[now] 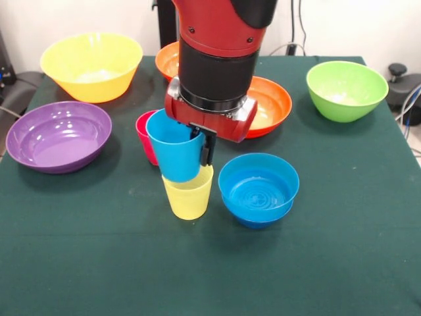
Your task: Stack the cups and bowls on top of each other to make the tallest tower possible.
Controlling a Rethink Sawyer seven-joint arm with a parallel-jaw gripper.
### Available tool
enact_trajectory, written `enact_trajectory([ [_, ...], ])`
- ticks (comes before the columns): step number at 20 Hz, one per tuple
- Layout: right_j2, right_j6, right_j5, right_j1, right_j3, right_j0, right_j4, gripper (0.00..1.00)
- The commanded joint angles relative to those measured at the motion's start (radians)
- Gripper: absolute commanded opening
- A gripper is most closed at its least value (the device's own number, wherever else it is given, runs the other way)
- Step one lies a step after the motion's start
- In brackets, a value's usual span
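Arm vertical, hand (205,146) clamped.

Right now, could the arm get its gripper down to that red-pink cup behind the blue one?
Probably not straight away. The gripper holds the light blue cup over the yellow cup, and the red-pink cup sits right beside them, half hidden. It would likely need to let go and shift over first.

Light blue cup (174,153) tilted over yellow cup (189,194), red-pink cup (145,135) behind

Front view, across table (79,263), facing robot
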Motion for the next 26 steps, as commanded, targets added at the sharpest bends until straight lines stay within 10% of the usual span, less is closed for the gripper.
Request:
enact_trajectory([
  [1, 0.018, 0.201, -0.102, 0.040, 0.127, 0.028, 0.031, 0.00],
  [26, -0.059, 0.199, -0.219, 0.084, 0.181, 0.069, 0.123, 0.00],
])
